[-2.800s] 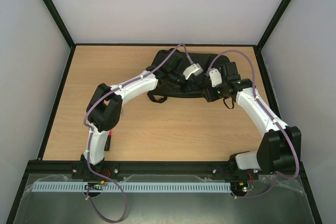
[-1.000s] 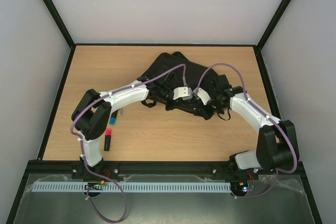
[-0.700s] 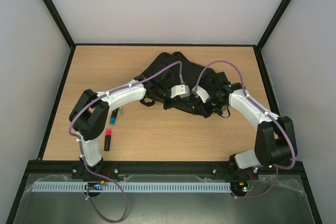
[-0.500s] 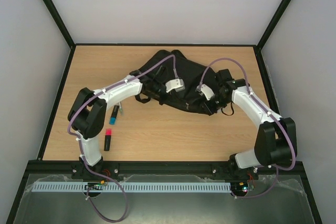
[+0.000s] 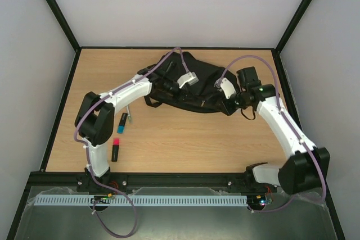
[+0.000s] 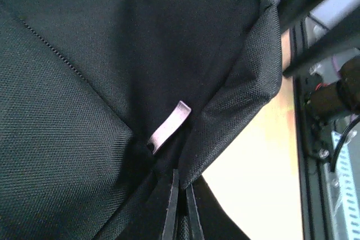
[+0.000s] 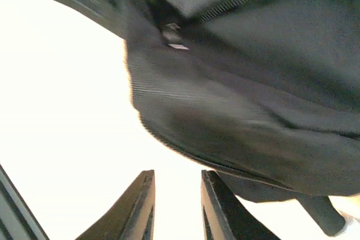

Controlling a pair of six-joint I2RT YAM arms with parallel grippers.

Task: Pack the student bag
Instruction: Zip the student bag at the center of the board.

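Observation:
The student bag (image 5: 199, 91), a big black fabric backpack, lies crumpled at the back middle of the table. My left gripper (image 5: 170, 85) is shut on a fold of the bag's edge (image 6: 225, 116); in the left wrist view its fingertips (image 6: 180, 195) pinch the cloth just below a silver-grey tag (image 6: 169, 127). My right gripper (image 5: 219, 98) is at the bag's right end. In the right wrist view its jaws (image 7: 175, 181) stand a little apart with nothing between them, and the bag's rim (image 7: 236, 133) hangs just beyond the fingertips. A zip pull (image 7: 171, 35) shows on the bag.
On the wood left of the bag lie a blue highlighter (image 5: 121, 122), a pink-capped highlighter (image 5: 115, 149) and a thin pen (image 5: 129, 115). Black frame rails edge the table (image 5: 185, 144), with grey walls beyond them.
Both arms carried the bag toward the back of the table. The right gripper's jaws have parted and let go of the bag. The left gripper stayed shut on the fabric.

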